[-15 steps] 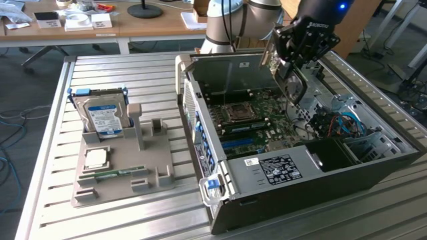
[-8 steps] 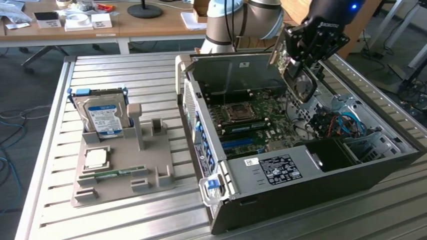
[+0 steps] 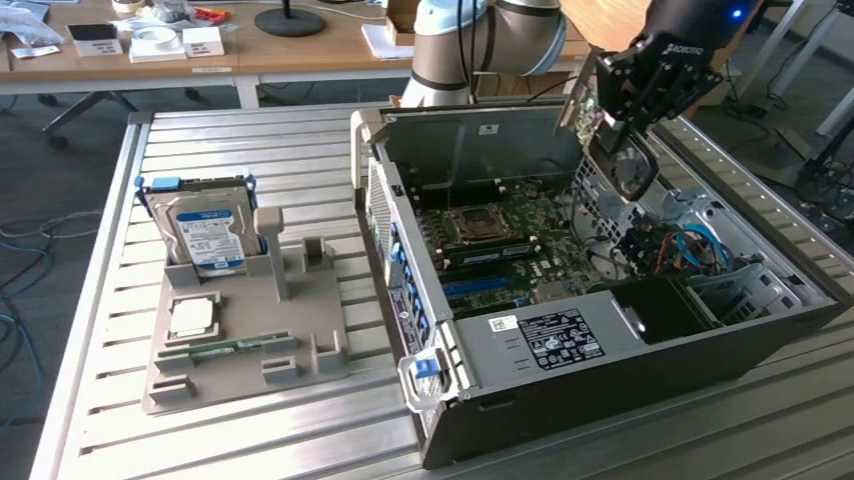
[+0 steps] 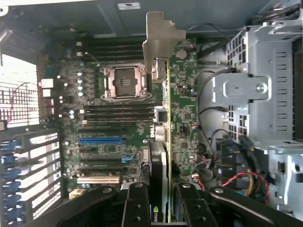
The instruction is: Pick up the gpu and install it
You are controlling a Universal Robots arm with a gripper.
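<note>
Wrist view: gripper [image 4: 161,201] clamped on the gpu [image 4: 157,161], card edge-on between its fingers, pale bracket [image 4: 160,35] at the far end. Exterior view: gpu held over the open computer case [image 3: 601,400], above the motherboard [image 3: 514,235].

One gpu [image 4: 160,118], one hard drive [image 3: 207,235]

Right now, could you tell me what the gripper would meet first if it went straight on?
Probably the motherboard: the gripper points down into the open case, and the graphics card in its fingers would touch first, though depth is unclear.
</note>
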